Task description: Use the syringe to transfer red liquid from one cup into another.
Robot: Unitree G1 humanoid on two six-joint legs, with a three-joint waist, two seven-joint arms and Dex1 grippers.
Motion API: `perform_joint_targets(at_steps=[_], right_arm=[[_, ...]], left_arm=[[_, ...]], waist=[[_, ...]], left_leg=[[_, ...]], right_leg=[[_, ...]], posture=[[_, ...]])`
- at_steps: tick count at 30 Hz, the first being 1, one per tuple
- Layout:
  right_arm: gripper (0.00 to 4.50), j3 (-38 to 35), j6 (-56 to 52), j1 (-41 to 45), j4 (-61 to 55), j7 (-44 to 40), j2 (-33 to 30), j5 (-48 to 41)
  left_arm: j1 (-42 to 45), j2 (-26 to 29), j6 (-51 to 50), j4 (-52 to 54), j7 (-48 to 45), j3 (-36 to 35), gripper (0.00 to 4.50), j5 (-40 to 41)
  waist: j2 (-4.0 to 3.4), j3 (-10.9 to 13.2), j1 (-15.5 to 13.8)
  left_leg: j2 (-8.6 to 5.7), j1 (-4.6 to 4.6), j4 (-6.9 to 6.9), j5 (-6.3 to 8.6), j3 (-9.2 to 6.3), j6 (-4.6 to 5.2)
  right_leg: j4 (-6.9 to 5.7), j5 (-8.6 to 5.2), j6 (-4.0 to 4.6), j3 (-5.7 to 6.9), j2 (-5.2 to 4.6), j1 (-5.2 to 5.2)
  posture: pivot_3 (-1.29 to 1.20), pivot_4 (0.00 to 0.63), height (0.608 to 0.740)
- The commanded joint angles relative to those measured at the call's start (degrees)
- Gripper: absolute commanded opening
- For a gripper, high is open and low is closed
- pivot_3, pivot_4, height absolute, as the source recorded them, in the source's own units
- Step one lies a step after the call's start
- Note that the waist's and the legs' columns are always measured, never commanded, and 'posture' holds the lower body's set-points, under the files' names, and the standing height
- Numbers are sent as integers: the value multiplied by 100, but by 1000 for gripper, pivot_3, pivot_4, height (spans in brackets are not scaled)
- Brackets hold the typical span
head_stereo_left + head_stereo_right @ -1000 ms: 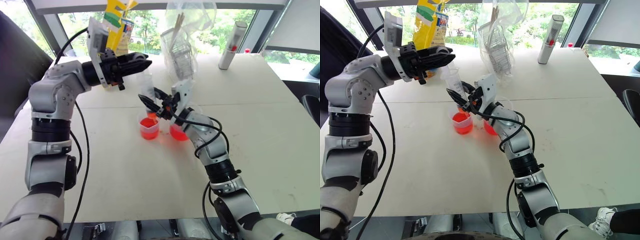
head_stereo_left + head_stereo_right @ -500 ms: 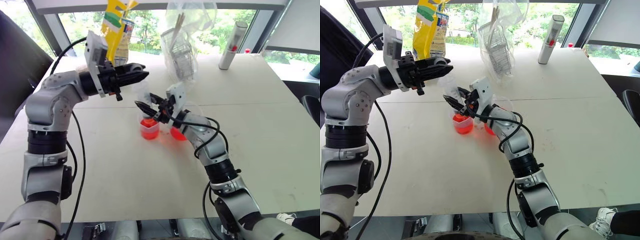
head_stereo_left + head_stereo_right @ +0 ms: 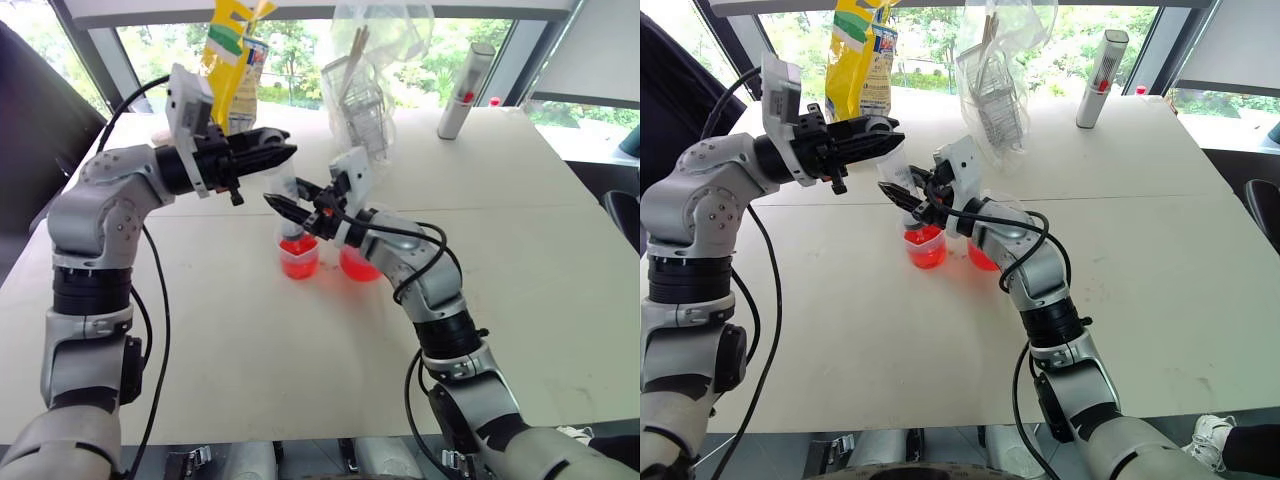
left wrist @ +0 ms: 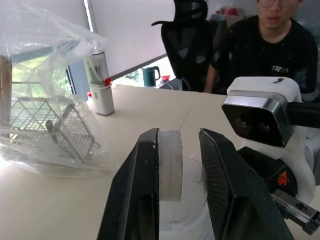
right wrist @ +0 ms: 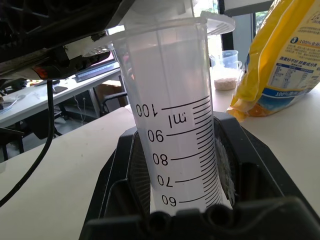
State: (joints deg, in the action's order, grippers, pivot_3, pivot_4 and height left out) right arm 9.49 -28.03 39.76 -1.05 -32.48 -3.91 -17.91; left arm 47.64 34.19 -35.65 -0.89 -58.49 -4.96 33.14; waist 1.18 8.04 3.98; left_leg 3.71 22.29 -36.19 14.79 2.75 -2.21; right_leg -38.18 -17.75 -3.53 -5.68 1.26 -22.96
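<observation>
You are clamping the left pincer [image 3: 275, 153] together on the flat top of the plunger [image 4: 170, 165], and the right pincer [image 3: 284, 202] is gripping the barrel of the syringe [image 5: 172, 130] from the side, its printed scale facing the right wrist camera. The syringe is standing roughly upright between your two hands, directly over the smaller cup [image 3: 299, 258], with its lower end dipping toward that cup's mouth. I cannot tell whether the tip is touching the red liquid [image 3: 298, 265] there. The larger beaker [image 3: 357, 265] is sitting on the table [image 3: 560, 230] just beside the smaller cup, partly behind your right forearm, and it is also holding red liquid.

Over the last second your left pincer has been coming lower and nearer the right one, while the right wrist has been tilting up a little; the cups have not shifted. Judging by that, you are pressing the plunger into the barrel. The upper stretch of the barrel is looking clear, so you are probably near the end of a discharge into the smaller cup. Keep the barrel steady, since a tilt here could nudge the light cup over.
</observation>
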Motion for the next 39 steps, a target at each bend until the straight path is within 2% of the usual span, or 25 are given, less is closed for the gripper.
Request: perform_joint_targets(at_steps=[1, 8, 13, 15, 16, 22, 30, 35, 39], right_arm=[[1427, -603, 231, 635, -849, 201, 96, -441], [1427, -485, 124, 463, -886, 203, 70, -448], [1427, -384, 56, 357, -951, 223, 98, -472], [1427, -354, 27, 333, -970, 234, 110, -488], [1427, -344, 8, 320, -985, 239, 119, -492], [1427, -233, -30, 174, -997, 263, 165, -463], [1427, -309, -60, 73, -991, 364, 90, -422], [1427, -805, -560, 393, -1236, 552, -241, -744], [1427, -1251, -1132, 636, -1431, 690, -755, -995]], left_arm=[[-294, -29, -178, 5, -77, 384, 626, -116], [-98, -51, -265, -113, -17, 190, 626, 23], [48, -41, -345, -187, 44, 44, 2955, 135], [94, -54, -365, -213, 84, -1, 4124, 164], [110, -61, -363, -222, 105, -18, 4470, 172], [437, -121, -268, -552, 441, -395, 4470, 266], [149, 405, -354, -482, 227, -598, 4470, 405], [-415, 690, -473, -88, 72, -640, 4470, 596], [-617, 705, -628, 13, 80, -800, 4470, 801]], waist=[[0, 0, 1], [0, 0, -1], [0, 0, -2], [-2, 1, 6], [8, -3, 7], [4, -1, 2], [4, -1, 10], [4, -1, 0], [4, -1, -38]], left_leg=[[0, 0, 0, 0, 1, 0], [0, 0, 0, 0, 0, 0], [0, 1, 0, 0, -1, 0], [-2, 1, 1, 0, 0, 0], [0, 1, 1, 0, 0, 0], [0, 3, 1, 0, -4, 0], [1, 4, 6, 0, -1, 0], [2, 4, 4, 0, 1, 0], [0, 9, 3, 0, -2, 0]], right_leg=[[0, 0, 0, 0, 0, 0], [1, 0, 0, 0, 0, 0], [1, 0, 0, 1, 1, 0], [0, 0, 0, 1, 0, 0], [1, 0, 0, 1, 1, -1], [2, 0, 0, 3, 1, -2], [1, 0, 0, 1, 1, -7], [1, 0, 0, -1, -4, -8], [5, 0, 0, 5, -9, -7]], posture=[[0, 150, 739], [0, 150, 739], [0, 150, 739], [0, 150, 739], [0, 150, 739], [0, 150, 739], [0, 150, 739], [0, 150, 739], [0, 150, 739]])
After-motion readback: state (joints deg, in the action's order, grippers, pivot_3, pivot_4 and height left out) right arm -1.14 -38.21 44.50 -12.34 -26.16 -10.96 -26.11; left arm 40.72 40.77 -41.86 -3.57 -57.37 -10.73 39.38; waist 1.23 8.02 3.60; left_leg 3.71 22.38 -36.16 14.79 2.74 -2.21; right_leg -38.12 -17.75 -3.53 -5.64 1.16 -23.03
